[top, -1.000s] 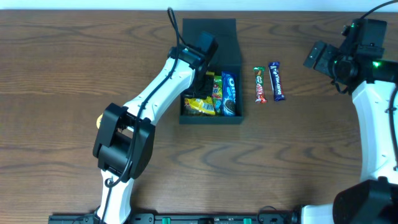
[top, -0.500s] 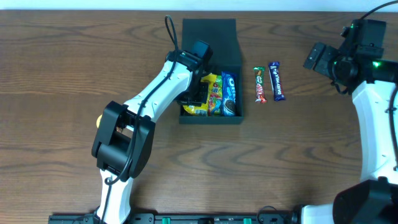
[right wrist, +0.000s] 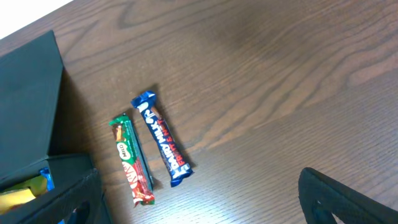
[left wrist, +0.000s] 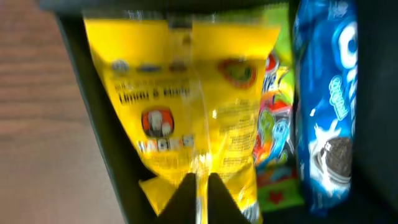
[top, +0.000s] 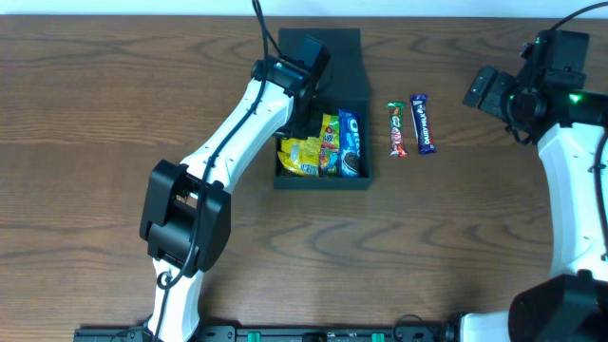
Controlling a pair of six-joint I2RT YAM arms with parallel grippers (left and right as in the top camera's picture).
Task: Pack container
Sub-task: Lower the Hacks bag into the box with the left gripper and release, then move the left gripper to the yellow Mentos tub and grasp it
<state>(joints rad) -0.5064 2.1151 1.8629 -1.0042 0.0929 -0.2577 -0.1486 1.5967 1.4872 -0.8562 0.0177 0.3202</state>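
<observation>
The dark teal container [top: 323, 182] stands open at the table's middle, its flap lid [top: 347, 52] folded back. Inside lie a yellow snack packet [top: 299, 157], a green multicoloured packet [top: 330, 142] and a blue cookie packet [top: 350, 142]. My left gripper [top: 302, 122] reaches into the box's left side. In the left wrist view its jaws [left wrist: 200, 196] are shut on nothing, above the yellow packet [left wrist: 186, 106], beside the box's wall [left wrist: 99, 124]. My right gripper [top: 484, 87] is open and empty at the far right; it also shows in the right wrist view [right wrist: 205, 205].
A green-and-red bar [top: 396, 129] and a blue bar [top: 422, 123] lie side by side on the wood right of the container. Both show in the right wrist view, the green-and-red bar [right wrist: 130, 158] and the blue bar [right wrist: 161, 140], next to the lid [right wrist: 28, 93].
My left gripper has drawn back toward the lid end of the box, and more of the yellow packet now shows at the box's left. The right arm has not moved.
</observation>
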